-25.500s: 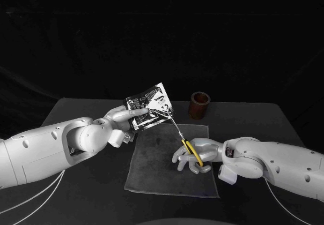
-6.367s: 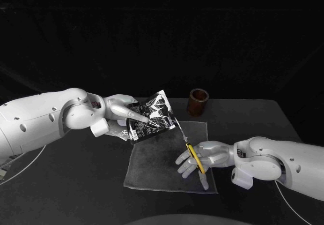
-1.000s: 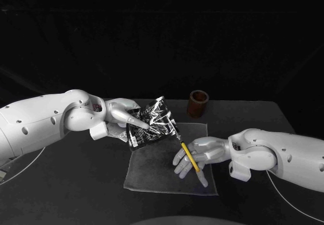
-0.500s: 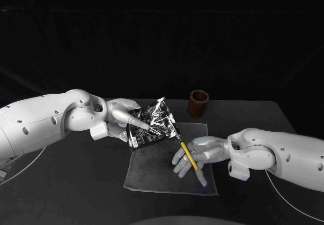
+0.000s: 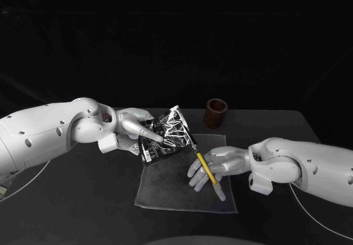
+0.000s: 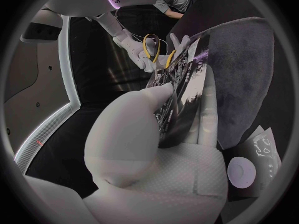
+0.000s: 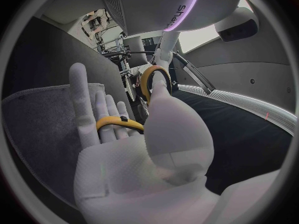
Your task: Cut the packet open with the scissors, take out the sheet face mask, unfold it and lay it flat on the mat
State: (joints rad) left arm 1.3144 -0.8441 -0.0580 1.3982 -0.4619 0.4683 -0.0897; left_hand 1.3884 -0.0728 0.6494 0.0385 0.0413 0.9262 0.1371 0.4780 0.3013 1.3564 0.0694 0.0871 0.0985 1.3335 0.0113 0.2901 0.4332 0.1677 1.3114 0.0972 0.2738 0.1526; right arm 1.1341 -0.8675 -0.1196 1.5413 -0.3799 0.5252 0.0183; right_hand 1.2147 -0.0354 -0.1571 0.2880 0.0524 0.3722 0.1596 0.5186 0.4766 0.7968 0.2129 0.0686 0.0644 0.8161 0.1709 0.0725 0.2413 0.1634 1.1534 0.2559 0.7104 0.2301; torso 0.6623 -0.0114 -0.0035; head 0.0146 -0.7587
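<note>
My left hand (image 5: 131, 123) holds the black-and-silver packet (image 5: 166, 133) upright above the far left part of the grey mat (image 5: 173, 191). In the left wrist view the packet (image 6: 182, 87) stands pinched between the thumb and fingers of the left hand (image 6: 149, 149). My right hand (image 5: 223, 159) grips the yellow-handled scissors (image 5: 205, 168), and its other fingers are spread over the mat. The blades point up and left, with their tip at the packet's right edge. In the right wrist view the yellow loops of the scissors (image 7: 151, 82) sit on the fingers of the right hand (image 7: 140, 154).
A brown cylindrical cup (image 5: 216, 113) stands on the black table just behind the mat's far right corner. The mat (image 7: 40, 119) lies under my right hand. A white bowl and a printed packet lie to the left of the mat, and bare table to the right.
My right hand has carried the scissors a little up, with the blades still at the packet. The left hand and packet have shifted and turned.
</note>
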